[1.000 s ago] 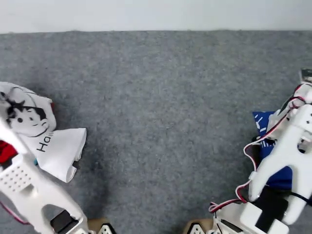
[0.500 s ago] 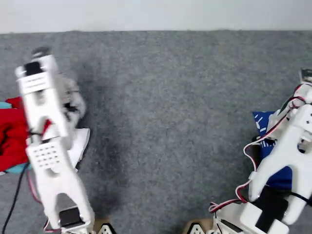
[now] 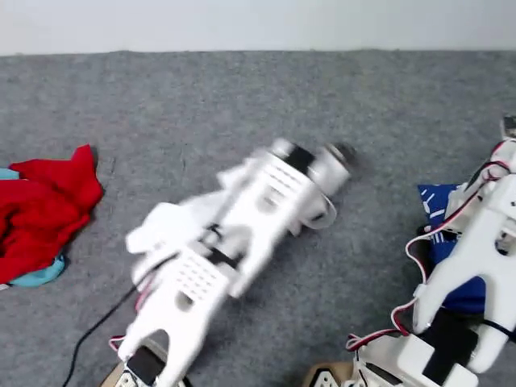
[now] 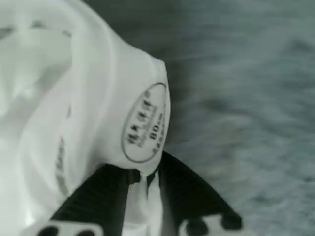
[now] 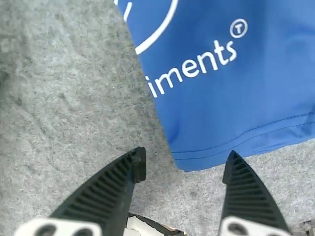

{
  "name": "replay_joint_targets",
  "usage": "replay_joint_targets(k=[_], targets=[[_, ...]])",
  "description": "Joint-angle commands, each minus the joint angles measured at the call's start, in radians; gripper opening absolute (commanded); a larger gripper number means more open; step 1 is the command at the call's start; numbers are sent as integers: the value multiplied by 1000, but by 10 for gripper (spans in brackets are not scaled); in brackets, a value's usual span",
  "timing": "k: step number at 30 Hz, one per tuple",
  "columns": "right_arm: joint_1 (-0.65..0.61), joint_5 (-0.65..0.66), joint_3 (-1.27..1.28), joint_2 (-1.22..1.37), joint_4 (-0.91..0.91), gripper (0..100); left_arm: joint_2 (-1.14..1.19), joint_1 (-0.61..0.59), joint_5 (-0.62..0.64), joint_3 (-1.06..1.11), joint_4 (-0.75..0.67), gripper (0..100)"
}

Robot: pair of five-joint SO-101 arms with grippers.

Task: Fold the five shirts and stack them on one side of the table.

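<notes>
Cloth of the white shirt [image 4: 74, 98] is clamped in the left gripper [image 4: 145, 173] and is held over the middle of the grey mat [image 3: 242, 97], with the left arm [image 3: 201, 278] stretched diagonally across the centre. The right gripper [image 5: 183, 164] is spread wide with nothing between its fingers, above the hem corner of the blue shirt [image 5: 221, 73] at the mat's right edge. A red shirt [image 3: 44, 205] is bunched at the left edge, over a teal shirt [image 3: 36, 276]. Bare mat is noted along the whole far side.
</notes>
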Motion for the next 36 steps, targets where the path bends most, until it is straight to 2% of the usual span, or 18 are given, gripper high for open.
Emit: replay_joint_targets(k=[1,8,36], targets=[[7,3,-3,-48,41,259,83,89,-66,-7,-14,14],[7,8,-2,-45,41,259,133,91,-63,-64,-5,14],[5,11,-3,-47,41,259,137,89,-64,-65,6,14]])
